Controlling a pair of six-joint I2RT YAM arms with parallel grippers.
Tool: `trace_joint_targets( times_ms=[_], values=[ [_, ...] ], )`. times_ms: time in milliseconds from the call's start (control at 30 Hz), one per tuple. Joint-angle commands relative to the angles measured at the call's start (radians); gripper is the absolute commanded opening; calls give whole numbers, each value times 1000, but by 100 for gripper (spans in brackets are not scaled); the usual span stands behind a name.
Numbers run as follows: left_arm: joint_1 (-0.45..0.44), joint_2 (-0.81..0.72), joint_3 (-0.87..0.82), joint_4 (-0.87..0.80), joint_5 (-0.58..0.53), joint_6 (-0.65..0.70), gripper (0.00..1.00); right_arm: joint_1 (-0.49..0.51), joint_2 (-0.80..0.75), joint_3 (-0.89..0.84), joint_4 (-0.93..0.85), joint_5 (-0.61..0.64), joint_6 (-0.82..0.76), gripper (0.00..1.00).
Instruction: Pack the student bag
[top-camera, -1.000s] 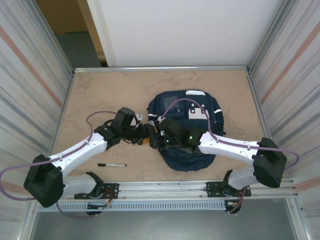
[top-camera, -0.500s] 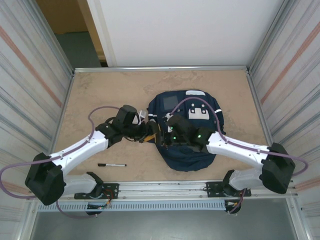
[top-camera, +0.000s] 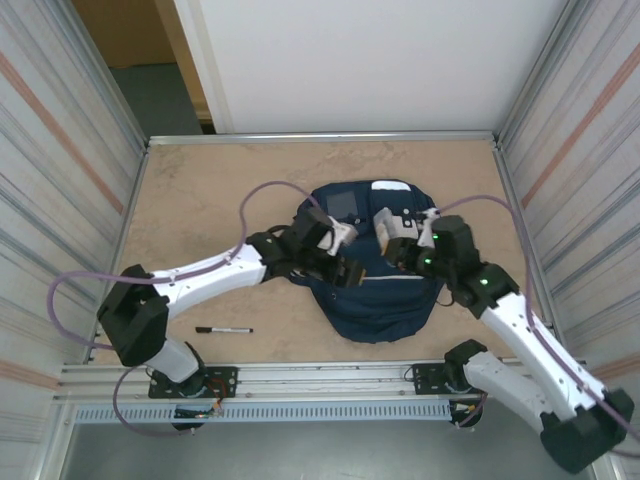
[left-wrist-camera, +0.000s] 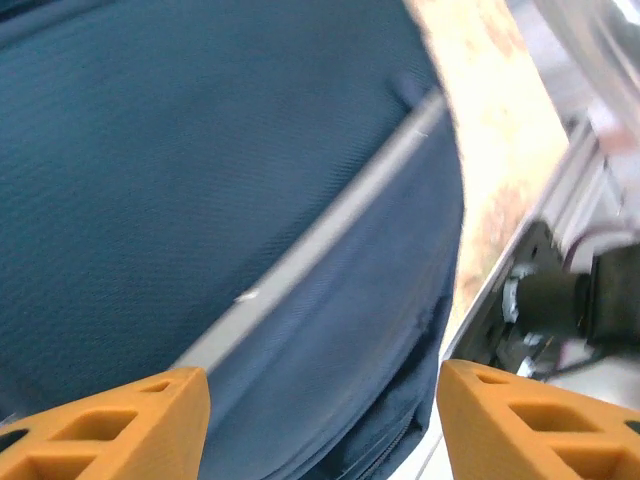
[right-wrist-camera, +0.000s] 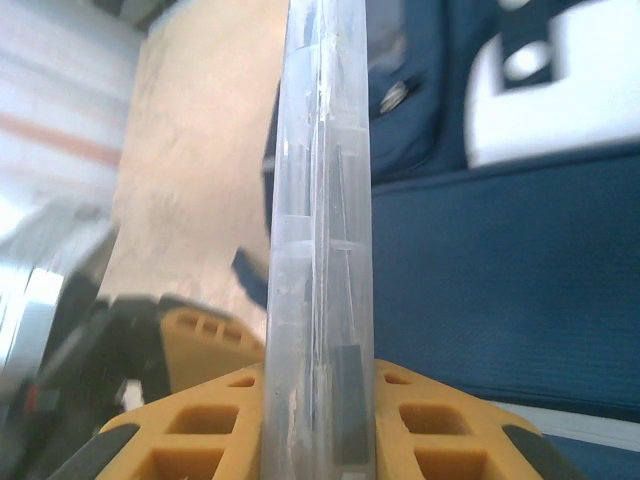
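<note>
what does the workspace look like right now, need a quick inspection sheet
surface: tan table, mostly bare
job's things: navy student bag lying mid-table; clear flat plastic item held over it
clutter: black marker pen on the table left of the bag, apart from it
grippers: left pincer open over the bag, nothing between its fingers; right pincer shut on the plastic item
cables: purple cables loop off both arms
surroundings: ribbed metal walls both sides, white panel behind, rail at near edge

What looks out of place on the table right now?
The marker: it lies loose on the table, left of the bag and apart from it, near the front edge. Nothing looks spilled or damaged.
</note>
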Motion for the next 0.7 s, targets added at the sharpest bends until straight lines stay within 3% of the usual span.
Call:
trace_joint_targets(
  times_ms=[0,133,333,500,667],
  values=[
    [-61,24,64,-55,-106,467,62,-96,-70,27,-178,-9,-124,21],
    [-83,94,144,-121,-195,687,63,-181,-103,41,-223,-21,-170,21],
    [-123,234,168,-96,-344,906,66,-246,-103,32,-209,-90,-173,21],
    [-168,301,169,-77,-415,935,65,-272,-97,26,-212,-125,-170,21],
    [-187,276,129,-29,-413,941,69,-277,-105,8,-204,-133,-168,21]
  ],
)
